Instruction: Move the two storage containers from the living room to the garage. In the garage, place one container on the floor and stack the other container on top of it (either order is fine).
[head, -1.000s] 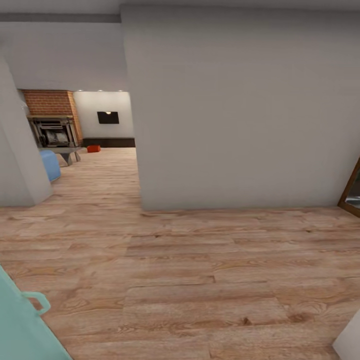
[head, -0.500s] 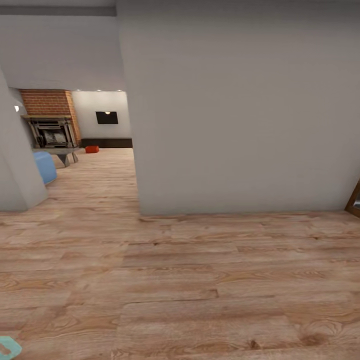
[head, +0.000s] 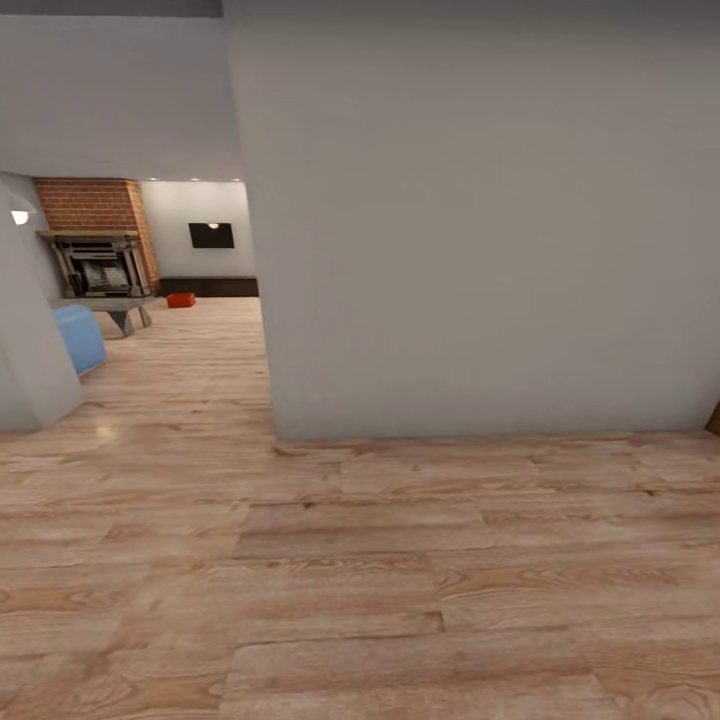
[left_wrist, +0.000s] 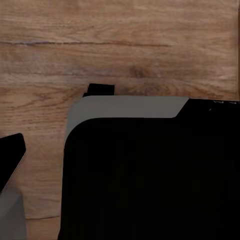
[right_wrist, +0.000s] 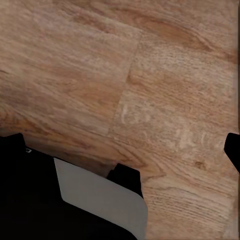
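Note:
One orange-red storage container (head: 181, 299) lies far off on the living room's wood floor, near the brick fireplace (head: 95, 235) and under the black wall TV (head: 212, 235). It is small in the head view, seen through the opening left of a grey wall. The left wrist view has one dark finger (left_wrist: 11, 159) of my left gripper (left_wrist: 120, 157) at the frame edge, over wood planks. A dark finger (right_wrist: 233, 148) of my right gripper (right_wrist: 125, 145) sits at the opposite frame edge in the right wrist view. Both grippers hold nothing. The garage is out of view.
A wide grey wall (head: 470, 220) stands straight ahead, its corner at my left. Another grey wall corner (head: 30, 370) narrows the opening on the far left. A blue sofa end (head: 78, 337) and a low table (head: 120, 305) lie beyond. My black and grey body (left_wrist: 150, 175) fills much of both wrist views.
The head camera has moved, so the wall looms closer. The teal object at the lower left has slipped out of frame, and the wood-framed door at the right almost has.

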